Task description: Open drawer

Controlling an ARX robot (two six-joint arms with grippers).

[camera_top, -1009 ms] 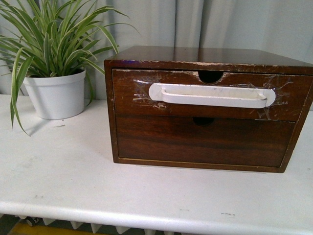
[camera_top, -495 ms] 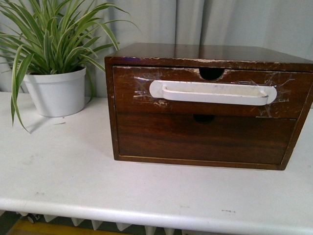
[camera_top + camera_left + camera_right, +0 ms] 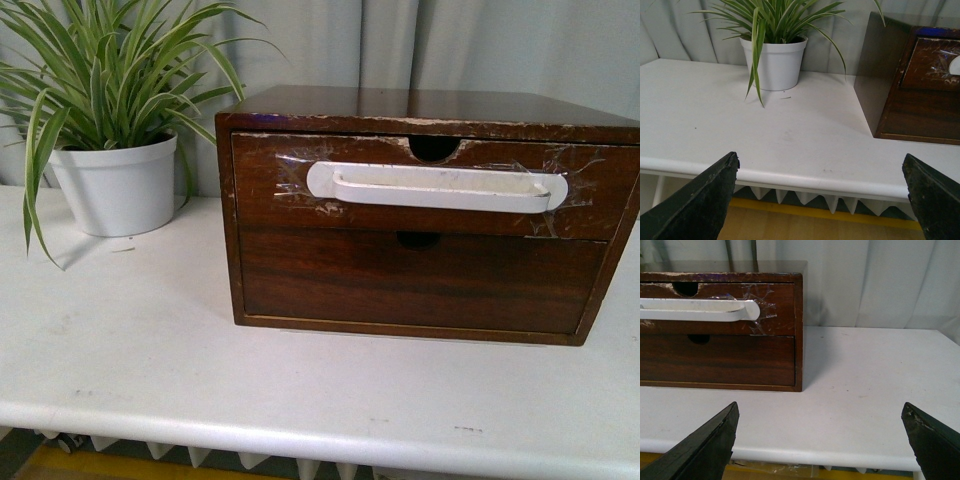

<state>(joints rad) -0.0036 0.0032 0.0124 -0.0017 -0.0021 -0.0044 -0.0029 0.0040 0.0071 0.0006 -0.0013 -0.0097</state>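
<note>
Sitting shut and flush in the upper slot of a dark wooden cabinet (image 3: 420, 105), the drawer (image 3: 400, 222) fills the centre-right of the front view. Its long white handle (image 3: 437, 187) runs across the front and is fixed with clear tape at both ends, probably so a gripper has a bar to hook, since the half-round notch (image 3: 433, 148) above it looks too small for fingers. Below it lies a plain lower drawer (image 3: 420, 280) with no handle. The cabinet rests on a white table (image 3: 130, 340) with its front turned toward the robot, which suits a straight pull. A potted plant (image 3: 115, 185) stands at the upper left, apart from the cabinet and out of the drawer's path. The left gripper (image 3: 820, 159) and the right gripper (image 3: 820, 407) each hang before the table's near edge with fingers spread wide, holding nothing and touching nothing. The right one faces the handle's end, so it seems the better placed to reach in.
</note>
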